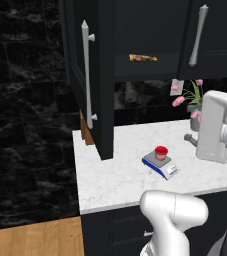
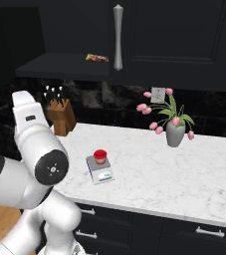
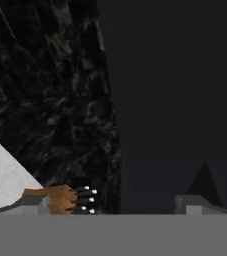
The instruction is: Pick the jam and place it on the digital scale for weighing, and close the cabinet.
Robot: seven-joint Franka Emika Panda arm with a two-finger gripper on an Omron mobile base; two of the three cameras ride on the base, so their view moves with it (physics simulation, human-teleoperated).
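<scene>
Left base view: jam (image 1: 161, 152) sits on the digital scale (image 1: 160, 165) on the table (image 1: 115, 175); weighing step looks done. Cabinet door (image 1: 87, 75) stands swung out left of the scale, so closing remains.

Right base view: jam (image 2: 100, 156) rests on the scale (image 2: 99, 170), knife block (image 2: 60, 117) behind and to its left.

Hand view: hand (image 3: 112, 205) spread wide, empty, facing the dark door. Next: press on the door's outer face.

A kitchen: black wall cabinet (image 1: 150, 35) with silver bar handles over a white marble table (image 2: 174, 169), black stone backsplash, knife block (image 2: 62, 117), scale (image 2: 99, 169), flower vase (image 2: 175, 133), drawers below.
</scene>
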